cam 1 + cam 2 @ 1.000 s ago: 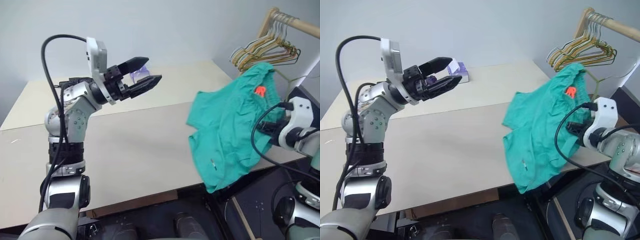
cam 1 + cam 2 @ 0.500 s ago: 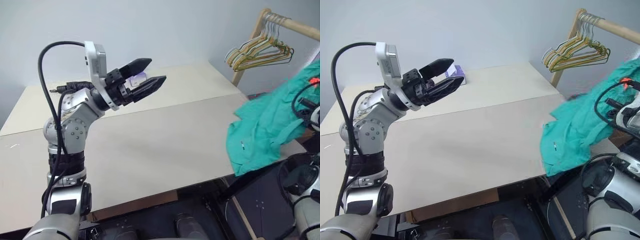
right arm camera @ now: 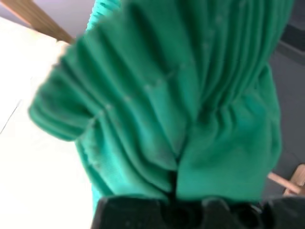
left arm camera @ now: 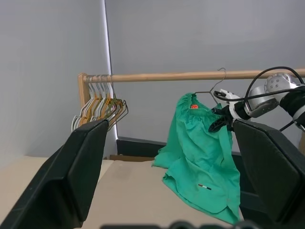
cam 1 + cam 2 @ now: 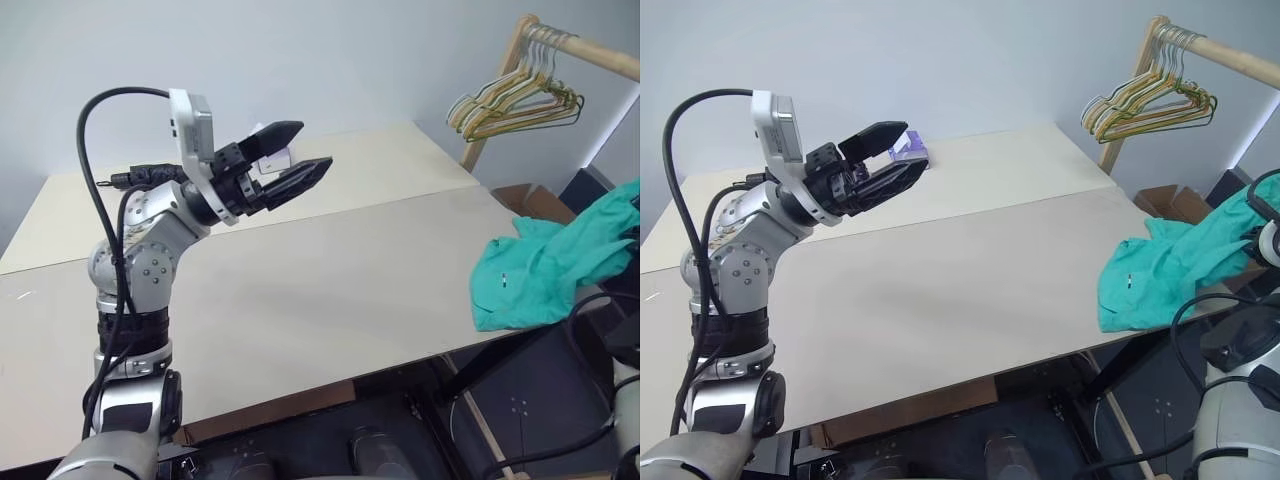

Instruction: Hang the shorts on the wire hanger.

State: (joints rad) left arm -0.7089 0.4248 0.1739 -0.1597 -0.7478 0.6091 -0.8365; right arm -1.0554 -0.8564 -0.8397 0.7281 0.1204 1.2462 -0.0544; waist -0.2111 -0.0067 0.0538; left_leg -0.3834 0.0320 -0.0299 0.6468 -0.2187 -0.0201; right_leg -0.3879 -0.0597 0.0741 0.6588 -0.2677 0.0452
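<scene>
The teal-green shorts (image 5: 540, 275) trail from the table's right front corner up toward the right edge of the eye views. In the left wrist view the shorts (image 4: 200, 152) hang below the rack rod, with their orange tag at the waistband. My right gripper (image 4: 220, 119) is shut on their gathered waist, and the right wrist view shows the green fabric (image 3: 181, 119) pinched between the fingers. The wire hanger (image 4: 222, 72) shows as a thin hook and wire at the waistband, by the rod; whether it hooks the rod I cannot tell. My left gripper (image 5: 313, 145) is raised over the table's far left, open and empty.
A wooden rack rod (image 5: 590, 48) stands at the back right with a bunch of pale green and yellow hangers (image 5: 515, 105). A small purple-and-white box (image 5: 910, 148) sits at the far edge of the beige table (image 5: 350, 270). A cardboard box (image 5: 530, 200) lies on the floor beyond the right edge.
My right arm has swung right, pulling the shorts across the table to its right corner and up toward the rack. The left gripper has stayed in place, open.
</scene>
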